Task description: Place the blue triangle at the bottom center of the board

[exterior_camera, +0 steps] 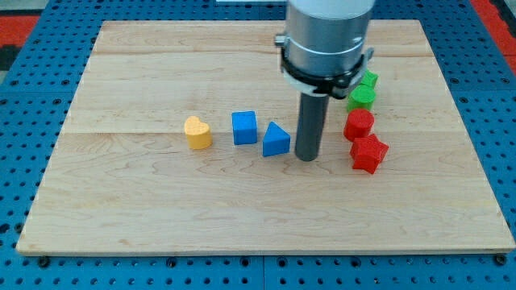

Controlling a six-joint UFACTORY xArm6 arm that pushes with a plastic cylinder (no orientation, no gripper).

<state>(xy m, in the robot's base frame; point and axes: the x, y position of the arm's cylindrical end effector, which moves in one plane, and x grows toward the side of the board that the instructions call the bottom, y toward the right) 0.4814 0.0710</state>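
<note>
The blue triangle [276, 139] lies near the middle of the wooden board [161, 217]. My tip [306, 158] rests on the board just to the triangle's right, very close to it, with a small gap or light contact; I cannot tell which. A blue cube [244, 127] sits just left of the triangle, slightly higher in the view.
A yellow heart-shaped block [197, 132] lies left of the blue cube. To the right of my rod are a red cylinder-like block [359, 124], a red star-like block [369, 153], and two green blocks [364, 97], [369, 80] partly hidden by the arm.
</note>
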